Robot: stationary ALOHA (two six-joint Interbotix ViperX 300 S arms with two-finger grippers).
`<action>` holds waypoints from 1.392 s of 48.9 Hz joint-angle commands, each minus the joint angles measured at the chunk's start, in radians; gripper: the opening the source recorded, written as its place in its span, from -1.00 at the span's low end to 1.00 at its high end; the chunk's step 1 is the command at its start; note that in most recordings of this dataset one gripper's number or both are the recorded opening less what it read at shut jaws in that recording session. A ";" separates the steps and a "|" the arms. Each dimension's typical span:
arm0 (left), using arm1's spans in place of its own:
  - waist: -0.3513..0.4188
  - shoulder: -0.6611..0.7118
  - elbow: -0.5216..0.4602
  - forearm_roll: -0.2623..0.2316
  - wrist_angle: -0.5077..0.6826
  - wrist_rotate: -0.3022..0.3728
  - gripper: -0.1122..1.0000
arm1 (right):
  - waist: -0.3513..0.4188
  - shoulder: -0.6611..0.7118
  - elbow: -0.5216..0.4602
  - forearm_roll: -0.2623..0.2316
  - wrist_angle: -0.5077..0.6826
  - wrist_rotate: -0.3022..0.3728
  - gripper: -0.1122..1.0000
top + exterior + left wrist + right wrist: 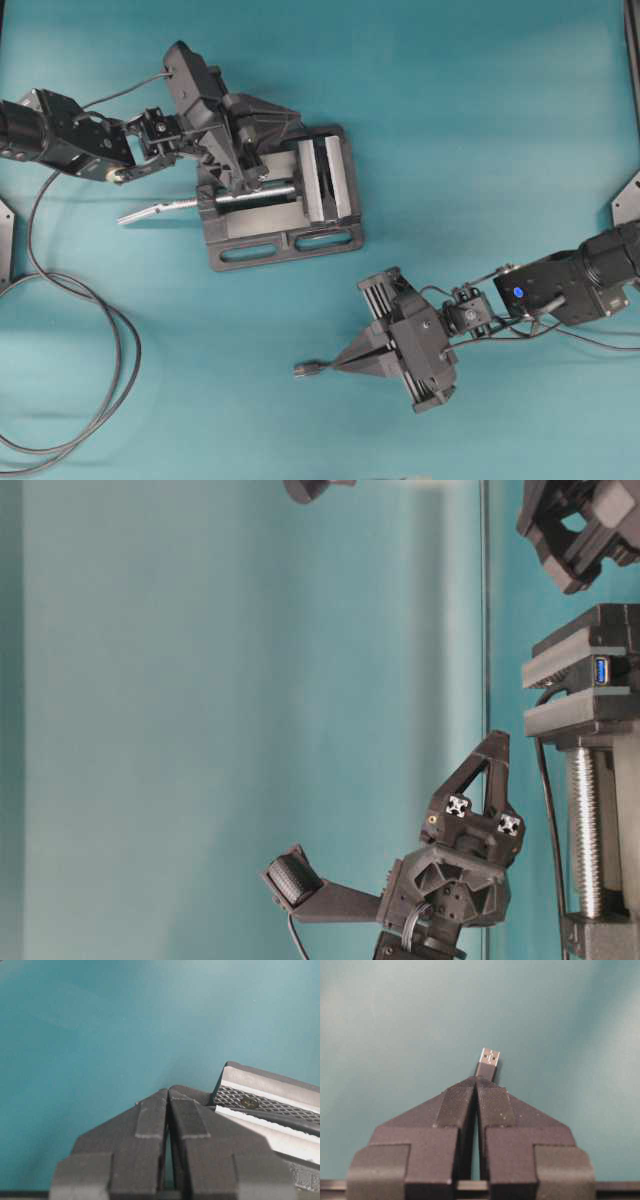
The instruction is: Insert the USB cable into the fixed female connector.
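Left gripper (268, 128): jaws closed, nothing between them. It sits over the grey vise (300, 215), tips just beside the vise jaws; your left wrist view shows the knurled jaw face to the right of the tips. The long looped black cable (70, 300) runs off behind this arm toward the left edge of the mat. The fixed female connector (601, 670) is clamped in the vise, blue mouth showing in the table-level view.

Right gripper (476, 1081): jaws pinched on the USB cable (489, 1060), silvery plug tip poking out just past the fingertips. From overhead the plug (306, 370) points away from the vise, well apart from it.

Progress, as you'd judge it: the plug is in hand, nothing mated yet. Left for you: turn the plug toward the socket, close the gap, line up, push in.

Room: open teal mat (480, 130) between the right gripper and the vise, nothing in the lane. Watch the left gripper crowding the vise, and the screw handle (160, 210) jutting left.
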 commanded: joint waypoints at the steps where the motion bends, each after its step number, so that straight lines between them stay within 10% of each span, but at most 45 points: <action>1: -0.012 -0.035 -0.017 0.031 0.014 0.014 -0.78 | 0.000 -0.014 -0.014 -0.002 -0.008 0.003 -0.80; 26: -0.098 -0.324 0.015 0.060 0.499 0.026 -0.68 | -0.006 -0.031 -0.061 0.034 0.164 0.117 -0.80; 43: -0.224 -0.541 0.046 0.057 0.696 0.015 0.87 | -0.008 -0.031 -0.089 0.034 0.190 0.118 -0.77; 59: -0.296 -0.937 0.213 0.051 0.773 -0.005 0.91 | -0.008 -0.015 -0.092 0.034 0.163 0.121 0.62; 68: -0.296 -1.307 0.385 0.051 0.813 -0.006 0.91 | -0.008 0.025 -0.100 0.048 0.095 0.123 0.56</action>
